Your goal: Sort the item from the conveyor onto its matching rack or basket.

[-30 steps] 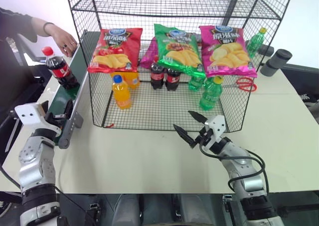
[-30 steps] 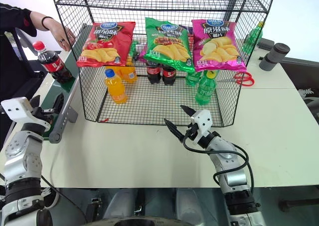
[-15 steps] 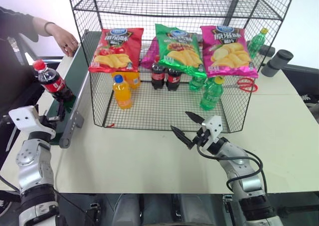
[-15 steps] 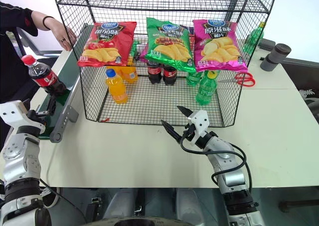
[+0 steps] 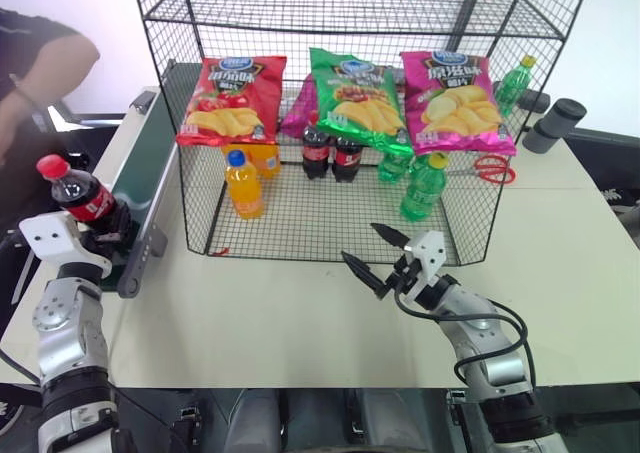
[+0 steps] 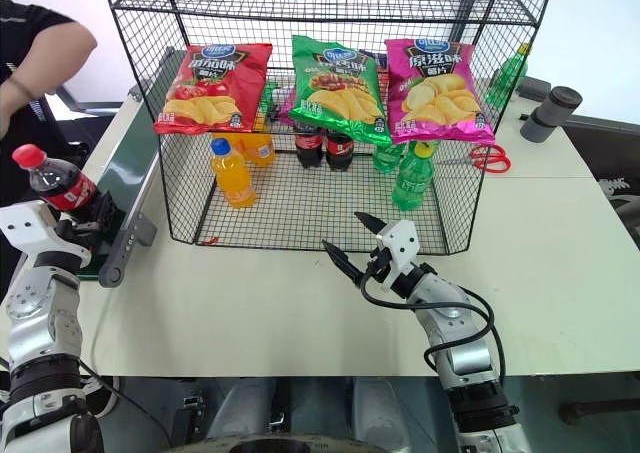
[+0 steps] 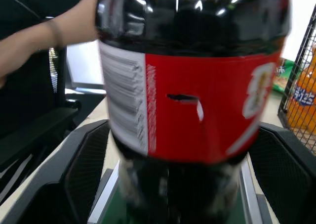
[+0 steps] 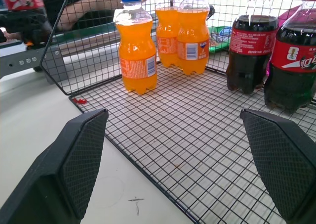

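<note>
The item, a cola bottle [image 5: 78, 197] with a red cap and red label, leans at the near end of the dark green conveyor [image 5: 142, 163]. My left gripper [image 5: 106, 235] is starting to close around its lower body. In the left wrist view the bottle [image 7: 197, 110] sits between the two fingers [image 7: 84, 174], which are still open. The black wire rack [image 5: 330, 225] stands at the middle of the table. My right gripper [image 5: 359, 241] hovers open just in front of the rack's front edge, holding nothing.
Inside the rack stand orange bottles [image 8: 138, 51], two cola bottles [image 5: 331, 153] and green bottles [image 5: 423, 185], with chip bags [image 5: 232, 99] hanging above. Red scissors [image 5: 492, 168] and grey cylinders [image 5: 553, 123] lie at the right. A person's arm [image 5: 40, 68] is beyond the conveyor.
The cola bottle travelled down the belt to its near end and between my left fingers, which are starting to close on it. The person's hand pulled away from the belt. The right arm stayed still.
</note>
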Controlling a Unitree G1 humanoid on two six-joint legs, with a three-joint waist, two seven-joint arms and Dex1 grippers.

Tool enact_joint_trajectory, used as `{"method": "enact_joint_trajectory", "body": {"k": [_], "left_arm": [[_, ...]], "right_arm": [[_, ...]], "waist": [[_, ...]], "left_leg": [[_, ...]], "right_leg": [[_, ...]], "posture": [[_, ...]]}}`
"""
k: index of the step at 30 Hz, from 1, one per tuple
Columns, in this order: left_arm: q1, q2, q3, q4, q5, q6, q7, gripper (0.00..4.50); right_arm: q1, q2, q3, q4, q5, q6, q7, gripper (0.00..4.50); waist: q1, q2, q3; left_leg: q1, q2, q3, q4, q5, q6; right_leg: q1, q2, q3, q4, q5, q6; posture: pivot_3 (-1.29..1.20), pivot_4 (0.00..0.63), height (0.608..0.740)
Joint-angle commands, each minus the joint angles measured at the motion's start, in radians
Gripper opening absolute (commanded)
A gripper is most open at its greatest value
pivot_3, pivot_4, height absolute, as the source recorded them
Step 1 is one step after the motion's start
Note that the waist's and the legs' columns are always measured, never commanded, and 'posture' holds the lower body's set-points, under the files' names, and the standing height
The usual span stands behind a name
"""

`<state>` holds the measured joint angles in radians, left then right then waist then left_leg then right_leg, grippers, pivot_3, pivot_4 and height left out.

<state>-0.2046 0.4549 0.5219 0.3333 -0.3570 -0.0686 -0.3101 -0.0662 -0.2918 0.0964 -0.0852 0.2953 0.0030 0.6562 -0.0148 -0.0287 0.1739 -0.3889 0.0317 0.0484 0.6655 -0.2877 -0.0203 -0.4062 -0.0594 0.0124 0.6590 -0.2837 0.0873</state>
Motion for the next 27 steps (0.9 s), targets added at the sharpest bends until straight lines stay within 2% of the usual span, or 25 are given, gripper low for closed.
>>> {"method": "enact_joint_trajectory", "body": {"k": [1,4,8,13,16,18,21,27], "left_arm": [[0.002,0.029,0.006,-0.028,0.009,-0.015,0.001,2.87],[0.016,0.041,0.022,-0.082,-0.025,-0.011,-0.029,2.87],[0.035,0.103,0.034,-0.245,-0.117,0.037,-0.140,2.87],[0.136,0.202,-0.022,-0.561,-0.344,0.271,-0.344,2.87],[0.178,0.253,-0.083,-0.696,-0.445,0.407,-0.407,2.87],[0.186,0.269,-0.161,-0.757,-0.450,0.461,-0.438,2.87],[0.172,0.266,-0.340,-0.782,-0.349,0.461,-0.503,2.87],[0.005,0.112,-0.572,-0.654,-0.240,0.410,-0.571,2.87]], "right_arm": [[-0.012,0.002,0.000,-0.063,-0.001,-0.001,-0.004,4.50],[-0.024,-0.010,0.003,-0.086,0.001,0.028,-0.003,4.50],[-0.041,-0.026,0.005,-0.148,0.039,0.089,0.022,4.50],[-0.059,-0.044,0.006,-0.199,0.093,0.157,0.066,4.50],[-0.067,-0.049,0.003,-0.225,0.138,0.204,0.089,4.50],[-0.076,-0.052,0.001,-0.249,0.171,0.242,0.100,4.50],[-0.086,-0.058,0.006,-0.288,0.216,0.303,0.112,4.50],[-0.094,-0.055,0.031,-0.322,0.235,0.349,0.117,4.50]], "waist": [[0.000,0.000,0.000],[0.000,0.000,0.000],[-0.001,-0.005,0.001],[-0.004,-0.005,0.001],[-0.003,-0.003,0.001],[-0.004,-0.003,0.001],[-0.004,-0.001,0.002],[0.005,-0.001,0.002]], "left_leg": [[0.000,0.000,0.000,0.000,0.000,0.000],[0.000,0.000,0.000,0.000,0.000,0.000],[-0.002,0.000,-0.001,0.000,0.000,0.000],[-0.003,0.000,-0.001,-0.001,0.000,0.000],[-0.003,-0.001,-0.001,-0.002,0.000,-0.001],[-0.003,-0.001,-0.001,-0.003,0.000,-0.001],[-0.003,-0.001,-0.002,-0.003,0.000,0.000],[-0.003,-0.001,-0.002,-0.002,0.000,0.000]], "right_leg": [[0.000,0.000,0.000,0.000,0.000,0.000],[0.000,0.000,0.000,0.000,0.000,0.000],[-0.002,0.000,0.000,0.000,0.000,0.000],[-0.002,-0.003,-0.001,-0.003,0.000,0.000],[-0.001,-0.004,-0.001,-0.006,0.000,-0.001],[0.000,-0.004,-0.001,-0.006,0.000,-0.001],[-0.001,-0.004,-0.001,-0.006,-0.001,-0.001],[-0.001,-0.002,-0.002,-0.005,0.000,-0.001]], "posture": [[0.00,0.150,0.740],[0.00,0.150,0.740],[0.00,0.150,0.740],[0.00,0.150,0.740],[0.00,0.150,0.740],[0.00,0.150,0.740],[0.00,0.150,0.740],[0.00,0.150,0.740]]}}
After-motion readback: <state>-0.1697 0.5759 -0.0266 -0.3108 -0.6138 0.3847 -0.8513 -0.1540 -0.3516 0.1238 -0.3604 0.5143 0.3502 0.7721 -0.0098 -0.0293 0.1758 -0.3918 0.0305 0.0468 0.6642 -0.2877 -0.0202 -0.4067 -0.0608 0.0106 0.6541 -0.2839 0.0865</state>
